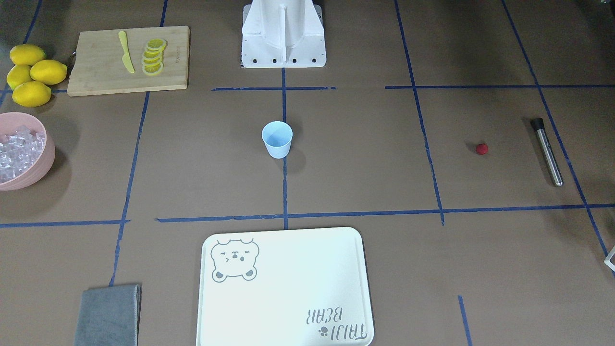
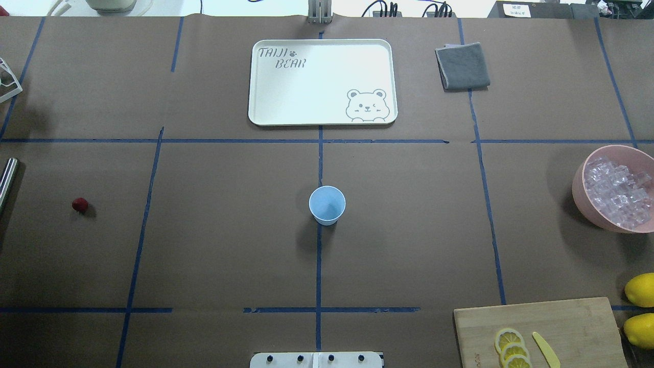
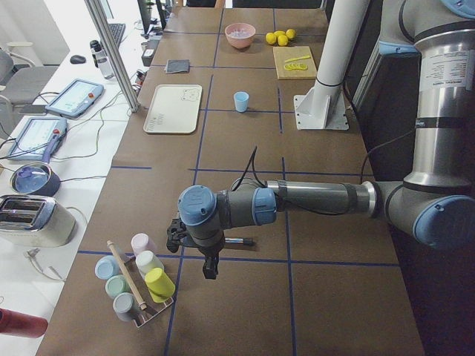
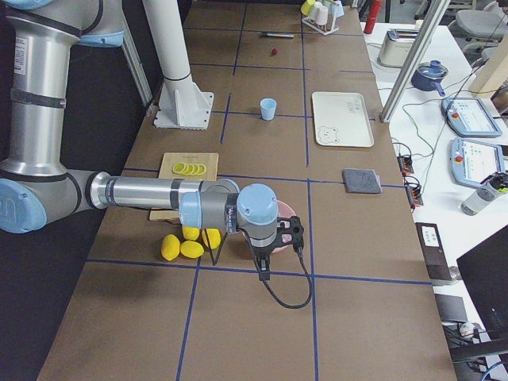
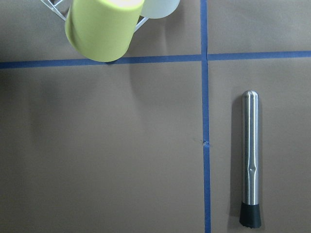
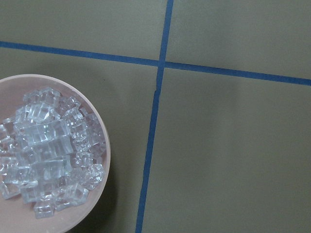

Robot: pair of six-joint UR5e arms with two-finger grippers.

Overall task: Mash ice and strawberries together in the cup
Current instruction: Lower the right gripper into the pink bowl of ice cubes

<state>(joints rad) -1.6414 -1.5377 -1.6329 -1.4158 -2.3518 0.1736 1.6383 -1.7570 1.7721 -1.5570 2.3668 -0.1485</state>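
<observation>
The strawberry [image 1: 482,149] lies near the muddler [image 1: 547,152] (both well apart from the cup [image 1: 277,139]).

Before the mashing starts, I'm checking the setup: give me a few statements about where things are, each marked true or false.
1. The cup is empty. True.
2. The ice sits in the pink bowl. True.
3. The strawberry is in the cup. False: it lies on the table near the metal muddler, far from the cup.
4. The lemon slices lie on the white tray. False: they are on the wooden cutting board.
5. Four whole lemons lie beside that board. True.
</observation>
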